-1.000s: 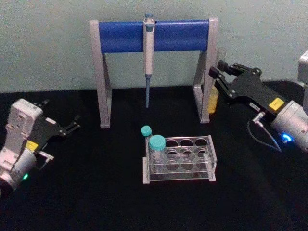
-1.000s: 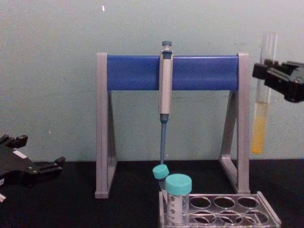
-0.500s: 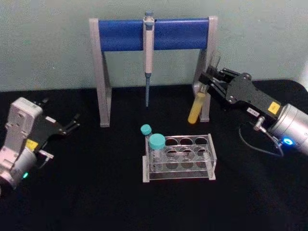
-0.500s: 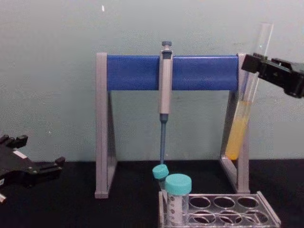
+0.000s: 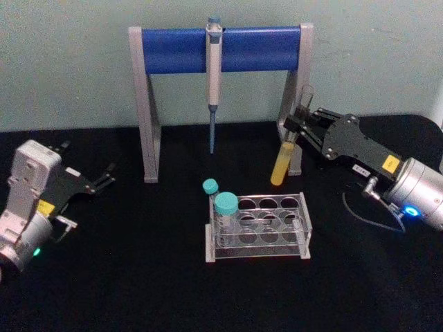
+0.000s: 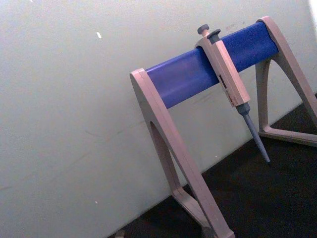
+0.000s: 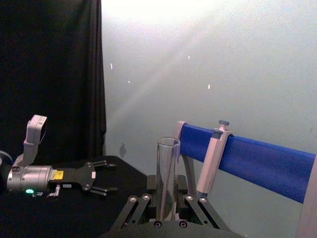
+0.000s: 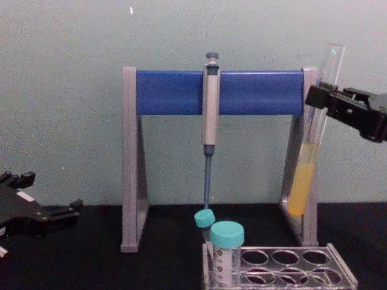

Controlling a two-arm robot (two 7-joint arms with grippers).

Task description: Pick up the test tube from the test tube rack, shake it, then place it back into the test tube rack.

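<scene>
The right gripper [image 5: 297,129] is clamped on the tube [image 5: 283,158], pinching bare glass above the yellow liquid; I take that as deliberate, leaving the long lower part free to swing. The tube hangs in the air at about 1 o'clock from the rack [image 5: 305,220], before the right leg of the stand [image 5: 173,50]. In the chest view it tilts, mouth toward 1 o'clock and base toward 7; that reads as a shake rather than a return, which would want it upright over a hole. The liquid sits low, well short of the open mouth. The rack's holes from centre to 3 o'clock are free; capped tubes [image 5: 223,205] fill its 9 o'clock end. The left gripper [image 5: 88,158] rests at 9 o'clock, fingers spread, holding nothing.
</scene>
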